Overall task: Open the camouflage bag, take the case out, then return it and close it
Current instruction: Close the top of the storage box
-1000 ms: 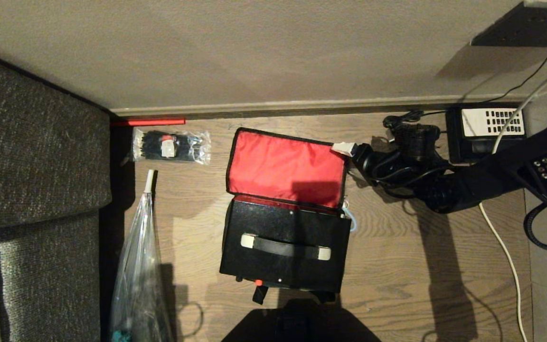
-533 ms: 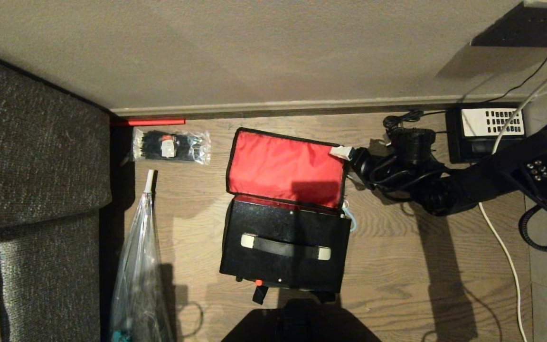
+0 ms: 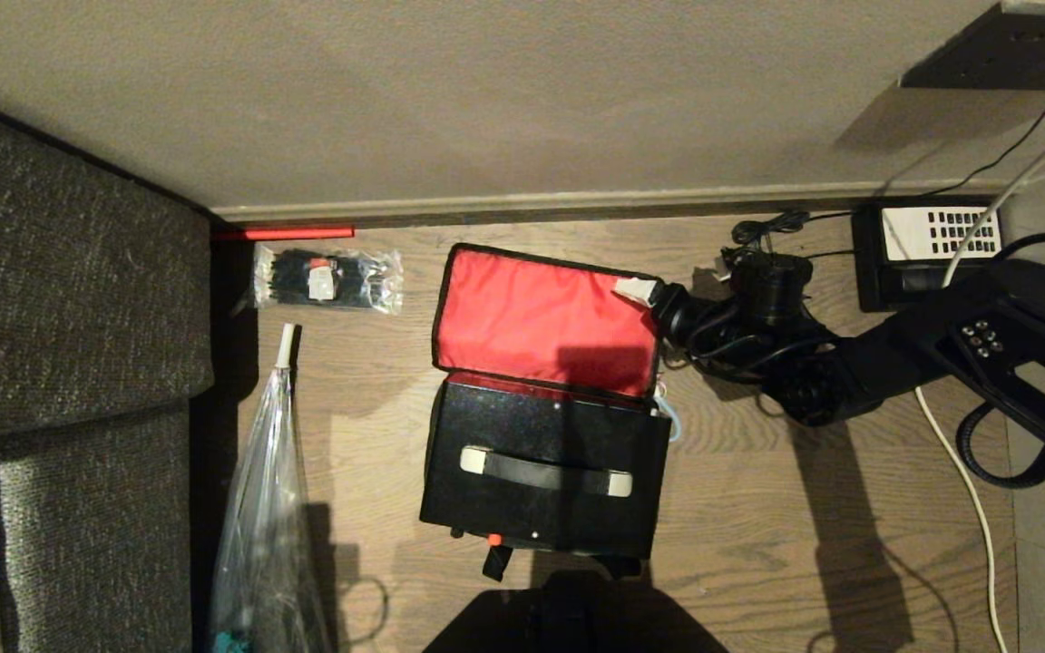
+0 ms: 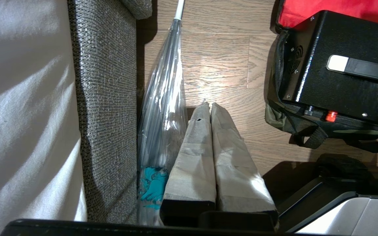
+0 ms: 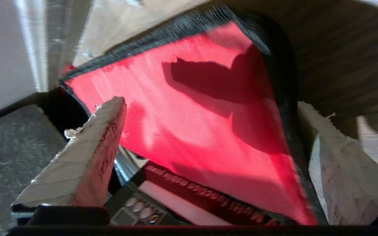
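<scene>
The camouflage bag [image 3: 495, 567] lies open on the wooden floor, its red-lined lid [image 3: 541, 317] flipped back toward the wall. The black case [image 3: 545, 508] with its silver-ended strap handle [image 3: 545, 472] sits in the bag. My right gripper [image 3: 640, 290] is at the lid's far right corner. In the right wrist view this gripper [image 5: 210, 102] is open, with one finger over the red lining and the other outside the lid's black-trimmed edge [image 5: 285, 108]. My left gripper [image 4: 210, 106] is shut and empty, held high to the left of the bag [image 4: 274, 116].
A grey sofa [image 3: 60, 317] fills the left side, with a clear umbrella [image 3: 264, 490] lying along it. A packet of cable ties [image 3: 327, 279] lies by the wall. A black telephone [image 3: 926, 249] and a white cable [image 3: 958, 453] are on the right, under my arm.
My right gripper has moved left along the floor until its fingers reach over the lid's right corner. The bag, lid and case have not moved.
</scene>
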Tool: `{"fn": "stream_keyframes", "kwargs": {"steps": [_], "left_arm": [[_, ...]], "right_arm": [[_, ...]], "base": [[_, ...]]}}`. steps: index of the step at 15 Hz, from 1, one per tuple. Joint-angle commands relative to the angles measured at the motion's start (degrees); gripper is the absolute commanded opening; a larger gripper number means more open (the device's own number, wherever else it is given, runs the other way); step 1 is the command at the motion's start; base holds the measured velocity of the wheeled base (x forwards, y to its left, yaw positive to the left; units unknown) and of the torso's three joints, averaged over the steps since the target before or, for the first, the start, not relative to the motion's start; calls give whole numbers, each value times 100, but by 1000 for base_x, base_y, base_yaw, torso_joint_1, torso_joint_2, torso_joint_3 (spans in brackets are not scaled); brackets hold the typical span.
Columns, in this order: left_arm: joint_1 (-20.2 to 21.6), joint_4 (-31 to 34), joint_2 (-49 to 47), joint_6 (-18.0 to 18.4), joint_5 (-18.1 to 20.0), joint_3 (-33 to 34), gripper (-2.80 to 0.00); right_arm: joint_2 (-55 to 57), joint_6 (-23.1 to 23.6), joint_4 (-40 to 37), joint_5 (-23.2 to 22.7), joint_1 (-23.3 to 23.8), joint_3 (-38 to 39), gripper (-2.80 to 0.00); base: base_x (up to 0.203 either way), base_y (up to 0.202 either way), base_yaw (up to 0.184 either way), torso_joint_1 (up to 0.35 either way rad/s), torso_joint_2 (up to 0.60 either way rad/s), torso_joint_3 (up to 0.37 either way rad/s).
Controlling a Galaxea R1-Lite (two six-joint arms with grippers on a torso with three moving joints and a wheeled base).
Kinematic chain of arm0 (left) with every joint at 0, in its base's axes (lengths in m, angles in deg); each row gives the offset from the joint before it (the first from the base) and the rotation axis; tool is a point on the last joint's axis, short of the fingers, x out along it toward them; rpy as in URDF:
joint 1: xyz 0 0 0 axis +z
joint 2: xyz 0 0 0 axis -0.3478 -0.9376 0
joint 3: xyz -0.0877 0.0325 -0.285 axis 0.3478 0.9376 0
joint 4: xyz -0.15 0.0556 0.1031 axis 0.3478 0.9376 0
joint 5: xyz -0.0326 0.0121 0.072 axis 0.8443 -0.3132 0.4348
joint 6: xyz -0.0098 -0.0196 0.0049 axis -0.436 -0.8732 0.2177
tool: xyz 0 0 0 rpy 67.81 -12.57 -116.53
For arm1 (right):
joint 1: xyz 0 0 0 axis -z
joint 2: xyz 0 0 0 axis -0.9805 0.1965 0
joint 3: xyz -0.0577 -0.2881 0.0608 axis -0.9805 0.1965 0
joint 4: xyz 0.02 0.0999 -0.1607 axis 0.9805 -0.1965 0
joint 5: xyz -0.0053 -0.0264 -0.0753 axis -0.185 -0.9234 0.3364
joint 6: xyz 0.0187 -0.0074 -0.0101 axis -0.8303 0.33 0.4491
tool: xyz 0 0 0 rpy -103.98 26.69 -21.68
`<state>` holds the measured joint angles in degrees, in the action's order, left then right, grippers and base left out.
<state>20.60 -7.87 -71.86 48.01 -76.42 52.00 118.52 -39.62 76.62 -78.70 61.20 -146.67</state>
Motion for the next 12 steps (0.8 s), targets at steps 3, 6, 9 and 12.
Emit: {"fn": "stream_keyframes", "kwargs": {"steps": [3, 6, 9, 12], "left_arm": [[2, -1, 11, -6, -4, 18, -280], [2, -1, 11, -6, -4, 18, -280], [2, -1, 11, -6, -4, 18, -280], [2, -1, 11, -6, -4, 18, -280]], "right_arm": [[-276, 38, 81, -21, -28, 176, -280], [-417, 258, 134, -22, -29, 397, -280], [-531, 321, 215, -22, -28, 564, -280], [-740, 710, 574, -52, -28, 1141, -280]], "base": [[0, 0, 0, 0, 0, 0], [0, 0, 0, 0, 0, 0], [0, 0, 0, 0, 0, 0], [0, 0, 0, 0, 0, 0]]}}
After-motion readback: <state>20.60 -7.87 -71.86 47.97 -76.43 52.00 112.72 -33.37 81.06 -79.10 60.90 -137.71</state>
